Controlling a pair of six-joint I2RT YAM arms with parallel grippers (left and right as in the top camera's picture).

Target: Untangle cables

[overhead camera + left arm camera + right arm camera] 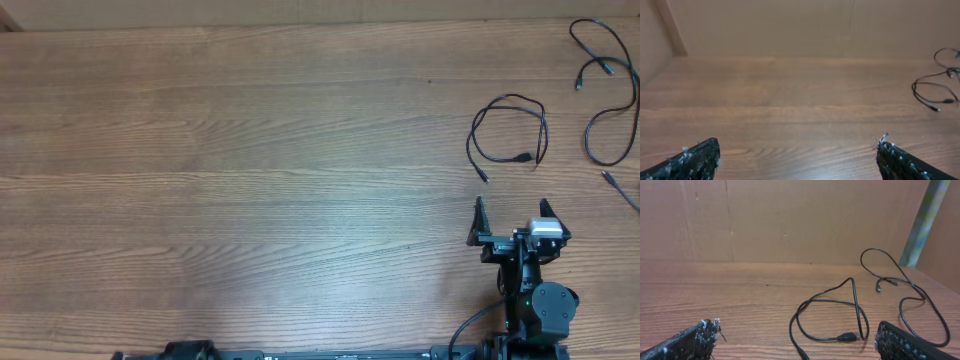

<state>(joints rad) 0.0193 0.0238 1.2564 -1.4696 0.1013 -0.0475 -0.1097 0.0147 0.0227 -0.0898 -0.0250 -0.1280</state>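
Three thin black cables lie on the wooden table at the right. One cable (510, 130) forms a loose loop with small plug ends, just beyond my right gripper (512, 207). In the right wrist view this looped cable (832, 317) lies ahead, between the spread fingers (695, 340), untouched. The second cable (610, 90) winds along the far right edge and appears as a longer cord (912, 297) behind the loop. My right gripper (799, 330) is open and empty. My left gripper (799, 145) is open over bare wood, with a cable (932, 90) far off to its right.
A brown cardboard wall (790, 220) stands behind the table. A grey-green post (925, 220) rises at the back right corner. The left arm's base (190, 350) shows only at the bottom edge of the overhead view.
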